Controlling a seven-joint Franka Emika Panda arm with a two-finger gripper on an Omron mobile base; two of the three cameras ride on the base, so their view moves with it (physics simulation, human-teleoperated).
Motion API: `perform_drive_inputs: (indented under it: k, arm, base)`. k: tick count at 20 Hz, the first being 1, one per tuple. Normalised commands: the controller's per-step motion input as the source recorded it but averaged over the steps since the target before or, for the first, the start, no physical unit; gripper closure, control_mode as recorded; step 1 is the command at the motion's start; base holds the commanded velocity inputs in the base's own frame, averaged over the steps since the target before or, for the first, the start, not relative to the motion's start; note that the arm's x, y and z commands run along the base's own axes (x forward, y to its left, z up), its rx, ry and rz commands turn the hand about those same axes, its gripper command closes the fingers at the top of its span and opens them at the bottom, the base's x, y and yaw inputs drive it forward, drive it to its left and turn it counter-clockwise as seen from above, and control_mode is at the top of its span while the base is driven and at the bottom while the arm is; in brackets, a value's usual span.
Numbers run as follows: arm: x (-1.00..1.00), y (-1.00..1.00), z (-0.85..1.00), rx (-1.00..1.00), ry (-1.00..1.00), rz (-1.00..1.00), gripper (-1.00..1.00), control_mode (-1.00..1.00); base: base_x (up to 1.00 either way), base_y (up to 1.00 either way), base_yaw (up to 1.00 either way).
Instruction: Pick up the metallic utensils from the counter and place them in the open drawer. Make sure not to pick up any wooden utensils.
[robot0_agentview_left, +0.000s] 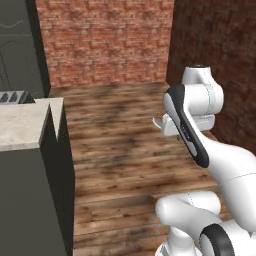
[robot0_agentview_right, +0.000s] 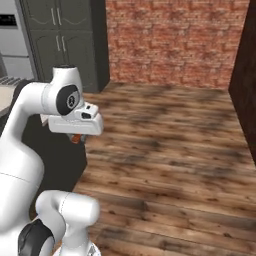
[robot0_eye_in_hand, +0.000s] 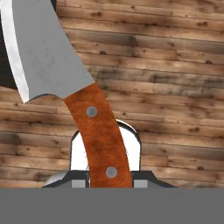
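Knife (robot0_eye_in_hand: 65, 83) | brown handle pinched in gripper (robot0_eye_in_hand: 107, 181) | above wood floor (robot0_eye_in_hand: 175, 87)

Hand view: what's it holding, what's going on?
The pincer is shut on a knife with a grey metal blade and an orange-brown riveted handle, gripped low on the handle. The knife hangs over bare wooden floor, blade pointing away from the hand. From the left base view, the arm is out beside the end of the counter, above the floor rather than over the countertop. An orange bit of handle peeks under the hand in the right base view.
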Motion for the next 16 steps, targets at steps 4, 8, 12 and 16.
perform_drive_inputs:
  k: [4, 8, 12, 16]
  arm:
    - [0.0, 0.0, 0.0, 0.0, 0.0, 0.0, 1.0, 1.0]
    - [0.0, 0.0, 0.0, 0.0, 0.0, 0.0, 1.0, 1.0]
    - [0.0, 0.0, 0.0, 0.0, 0.0, 0.0, 1.0, 1.0]
    - [0.0, 0.0, 0.0, 0.0, 0.0, 0.0, 1.0, 1.0]
  base:
    - [1.0, -0.5, 0.29]
    - [1.0, -0.53, 0.35]
    - [1.0, -0.69, 0.38]
    - [1.0, -0.9, 0.4]
